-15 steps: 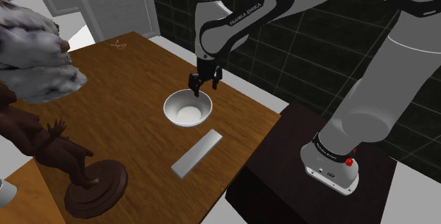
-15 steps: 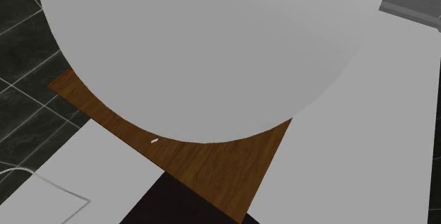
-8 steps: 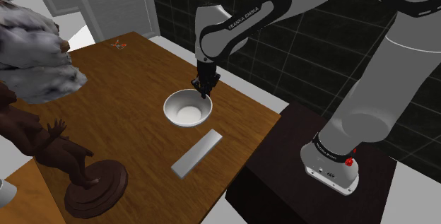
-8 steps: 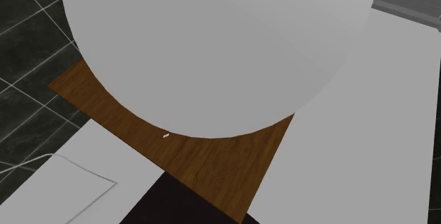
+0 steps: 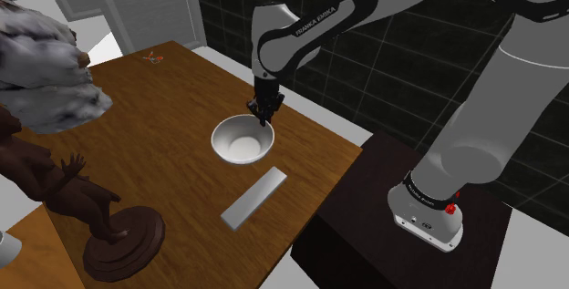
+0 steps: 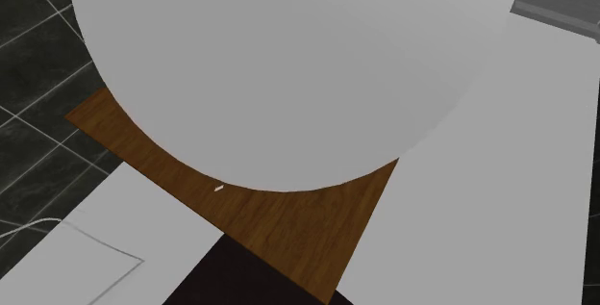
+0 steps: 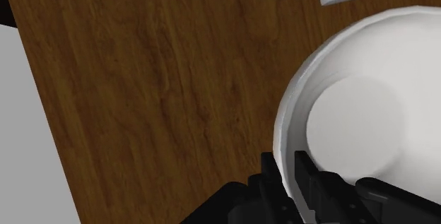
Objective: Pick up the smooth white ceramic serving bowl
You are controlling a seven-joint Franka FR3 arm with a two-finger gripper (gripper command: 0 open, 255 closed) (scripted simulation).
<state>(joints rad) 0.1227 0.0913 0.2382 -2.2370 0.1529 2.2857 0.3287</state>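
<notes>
Shoulder view: white arm point(image 5: 315, 25) arches from the stand and drops steeply, its wrist pointing down. Black two-finger gripper point(image 5: 263, 119) sits at the right rim of the smooth white round bowl point(image 5: 239, 141), mid brown wooden table point(image 5: 155, 123). Wrist view: fingers point(image 7: 305, 167) pinch the bowl wall, one inside, one outside.

A brown wooden worktop point(image 5: 164, 123) is carrying a white bowl point(image 5: 243, 139) near the shoulder view's centre. A flat grey slab point(image 5: 254, 198) is lying just below the bowl, apart from it. A dark brown figurine point(image 5: 123, 242) is standing on its round base at lower left. A small orange item point(image 5: 151, 57) is sitting near the worktop's upper corner.
</notes>
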